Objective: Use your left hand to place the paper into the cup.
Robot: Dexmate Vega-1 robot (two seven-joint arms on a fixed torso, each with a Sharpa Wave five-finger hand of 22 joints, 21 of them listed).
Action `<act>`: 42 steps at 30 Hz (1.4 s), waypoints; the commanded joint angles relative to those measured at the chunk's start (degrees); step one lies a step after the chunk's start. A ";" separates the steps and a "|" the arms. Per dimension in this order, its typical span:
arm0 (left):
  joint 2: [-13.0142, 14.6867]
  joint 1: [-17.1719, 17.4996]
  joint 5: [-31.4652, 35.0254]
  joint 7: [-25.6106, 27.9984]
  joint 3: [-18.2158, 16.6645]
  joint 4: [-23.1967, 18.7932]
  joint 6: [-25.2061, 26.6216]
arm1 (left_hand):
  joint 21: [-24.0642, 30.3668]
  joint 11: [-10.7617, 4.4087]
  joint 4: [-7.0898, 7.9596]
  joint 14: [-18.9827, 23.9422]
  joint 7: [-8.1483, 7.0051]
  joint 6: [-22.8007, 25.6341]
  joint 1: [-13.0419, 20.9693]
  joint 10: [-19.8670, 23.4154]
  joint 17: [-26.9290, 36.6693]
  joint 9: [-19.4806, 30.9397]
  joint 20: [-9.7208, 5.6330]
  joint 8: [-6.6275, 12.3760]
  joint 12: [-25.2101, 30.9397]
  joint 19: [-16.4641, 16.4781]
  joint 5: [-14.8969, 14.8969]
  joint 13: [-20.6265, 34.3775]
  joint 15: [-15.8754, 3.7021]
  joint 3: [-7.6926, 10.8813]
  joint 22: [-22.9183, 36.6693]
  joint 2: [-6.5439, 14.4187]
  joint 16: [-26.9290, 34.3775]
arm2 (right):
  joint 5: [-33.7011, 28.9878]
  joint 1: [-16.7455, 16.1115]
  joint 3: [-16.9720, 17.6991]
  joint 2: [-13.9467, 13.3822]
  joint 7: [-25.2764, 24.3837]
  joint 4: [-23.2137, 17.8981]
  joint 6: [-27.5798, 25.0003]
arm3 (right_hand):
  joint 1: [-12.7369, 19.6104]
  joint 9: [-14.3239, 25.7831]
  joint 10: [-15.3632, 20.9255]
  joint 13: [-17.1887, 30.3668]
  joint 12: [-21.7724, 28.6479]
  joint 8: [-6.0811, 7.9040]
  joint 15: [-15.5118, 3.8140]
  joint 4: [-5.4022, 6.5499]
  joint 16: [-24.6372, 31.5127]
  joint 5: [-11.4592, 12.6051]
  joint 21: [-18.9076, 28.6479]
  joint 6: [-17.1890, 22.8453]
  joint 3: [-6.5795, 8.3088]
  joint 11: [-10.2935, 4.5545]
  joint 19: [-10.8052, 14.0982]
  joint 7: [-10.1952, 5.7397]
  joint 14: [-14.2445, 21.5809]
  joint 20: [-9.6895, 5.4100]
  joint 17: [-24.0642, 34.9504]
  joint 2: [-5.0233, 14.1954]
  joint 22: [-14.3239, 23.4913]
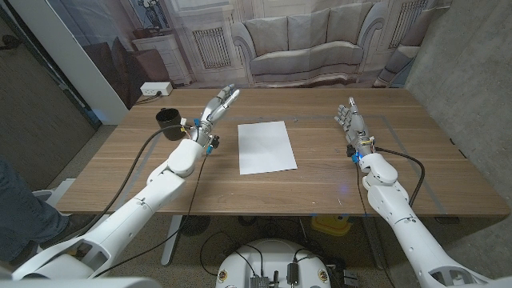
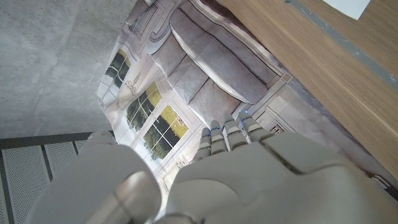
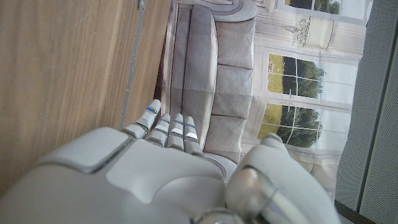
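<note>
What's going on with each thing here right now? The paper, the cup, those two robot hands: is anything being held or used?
Paper: lying flat on the table, unfolded, untouched.
Cup: black, upright near the table's left edge, apart from the paper; its inside can't be made out.
Left robot hand: open, fingers stretched out, holding nothing, between cup and paper.
Right robot hand: open, fingers extended, holding nothing, to the paper's right.

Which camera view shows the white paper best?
The head view: the whole paper lies flat on the table between both arms. The left wrist view catches only one corner. In the right wrist view I see table, not paper.
</note>
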 commanded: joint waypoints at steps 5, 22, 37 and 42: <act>2.76 0.86 6.52 6.24 1.85 -2.11 0.14 | -0.26 -0.40 -0.36 1.27 -0.32 1.31 0.85 1.50 0.23 0.23 -3.43 0.20 0.59 1.02 0.44 0.08 -0.44 -0.15 0.22 0.35 0.23 | 0.08 -0.23 0.14 -0.12 0.05 -0.85 -0.11 | 0.38 0.23 0.39 0.22 0.21 0.06 0.16 -0.38 0.08 0.35 -0.32 0.58 0.05 0.43 0.68 -0.08 0.29 -1.89 0.29 0.69 0.15; 6.92 3.35 12.62 11.17 2.08 -9.08 5.16 | -0.74 -0.69 -0.64 2.34 -0.63 2.46 1.55 2.34 0.23 0.24 -3.47 0.17 0.42 1.36 0.67 0.09 -0.65 -0.23 0.21 0.56 0.13 | 1.69 0.57 0.51 1.06 2.40 1.54 2.67 | 2.81 0.25 1.28 0.23 0.51 0.50 -0.05 -1.67 0.20 0.28 -1.15 2.03 1.16 0.34 1.40 -0.33 1.14 -1.84 0.15 2.21 0.18; 7.92 3.53 18.72 14.10 3.21 -11.80 9.83 | -1.02 -0.98 -0.80 3.12 -0.96 3.44 1.98 3.12 0.23 0.26 -3.34 0.23 0.38 1.74 0.84 0.11 -0.89 -0.31 0.22 0.68 0.09 | 2.85 0.94 0.93 2.96 4.20 3.53 6.50 | 4.17 0.25 3.33 0.25 1.15 0.83 -0.46 -2.60 0.47 -0.15 -1.57 3.69 1.59 -0.01 2.94 -0.86 2.62 -1.99 0.14 2.72 0.24; 8.20 3.72 22.09 15.13 3.61 -13.49 12.36 | -1.10 -1.16 -0.87 3.68 -1.19 3.78 2.17 3.47 0.24 0.26 -3.29 0.21 0.36 2.01 0.93 0.12 -1.03 -0.36 0.22 0.72 0.16 | 2.88 0.93 1.00 3.05 4.06 3.49 5.93 | 4.30 0.26 3.53 0.25 1.19 0.82 -0.47 -2.68 0.46 -0.20 -1.66 3.81 1.65 0.19 3.10 -0.86 2.72 -2.03 0.15 2.83 0.25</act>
